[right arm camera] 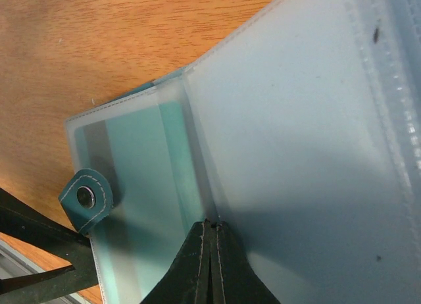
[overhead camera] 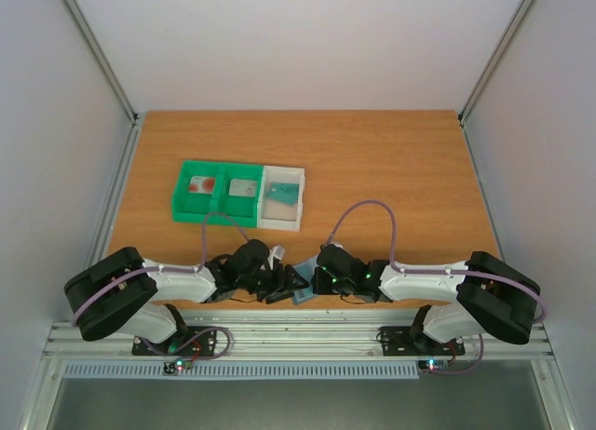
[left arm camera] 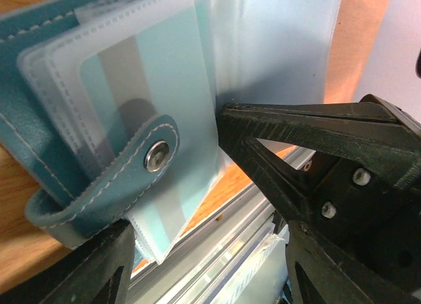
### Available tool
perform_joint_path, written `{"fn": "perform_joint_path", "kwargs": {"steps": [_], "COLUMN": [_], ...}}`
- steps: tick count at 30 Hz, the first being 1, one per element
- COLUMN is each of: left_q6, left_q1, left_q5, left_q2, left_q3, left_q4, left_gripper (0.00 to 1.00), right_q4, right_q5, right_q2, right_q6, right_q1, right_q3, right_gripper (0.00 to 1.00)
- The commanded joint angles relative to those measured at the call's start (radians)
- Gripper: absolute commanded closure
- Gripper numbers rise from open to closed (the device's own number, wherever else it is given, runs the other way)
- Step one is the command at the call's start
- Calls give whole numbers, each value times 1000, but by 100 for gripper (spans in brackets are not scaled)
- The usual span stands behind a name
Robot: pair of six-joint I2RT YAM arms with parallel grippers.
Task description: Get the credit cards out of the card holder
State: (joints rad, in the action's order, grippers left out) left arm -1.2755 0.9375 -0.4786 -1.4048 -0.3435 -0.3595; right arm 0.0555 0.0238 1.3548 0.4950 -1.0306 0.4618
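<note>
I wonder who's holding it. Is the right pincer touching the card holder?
Touching. The right wrist view shows the right pincer shut, tips pinching a clear sleeve of the card holder.

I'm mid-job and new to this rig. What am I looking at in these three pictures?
Two robot arms sit at the table's near edge. The wide picture looks down from above; the other two come from a camera on each wrist. A green tray and a white tray hold cards. Between the arms is the teal card holder, one striped card inside it. The right pincer is shut on a clear sleeve; the left pincer stands open, the holder's corner between its fingers.
</note>
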Motion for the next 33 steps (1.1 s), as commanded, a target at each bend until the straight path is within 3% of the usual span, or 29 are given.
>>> {"fn": "perform_joint_path", "kwargs": {"steps": [1,15,19,25,33], "left_q6": [-5,-9,-4,45,100], "left_q1": [11,18,20,20,20], "left_q5": [15,31,26,65,144], "left_q2": [33,34,26,55,124], "left_q3": [7,2,-10,-30,-69], "left_q4": [-119,-157,-164,-31,150], "left_gripper": [37,39,50,65,66], "right_q4": [61,45,30,-29,-67], "right_q5": [-7,2,14,60,80], "right_q2": [17,12,10,12,23], "right_q6": [8,8,6,-5,2], "right_q1": [-2,-1,-2,-2,-2], "right_q3": [-34,-42,-47,-57,-56], "right_gripper": [98,98,98,93,91]}}
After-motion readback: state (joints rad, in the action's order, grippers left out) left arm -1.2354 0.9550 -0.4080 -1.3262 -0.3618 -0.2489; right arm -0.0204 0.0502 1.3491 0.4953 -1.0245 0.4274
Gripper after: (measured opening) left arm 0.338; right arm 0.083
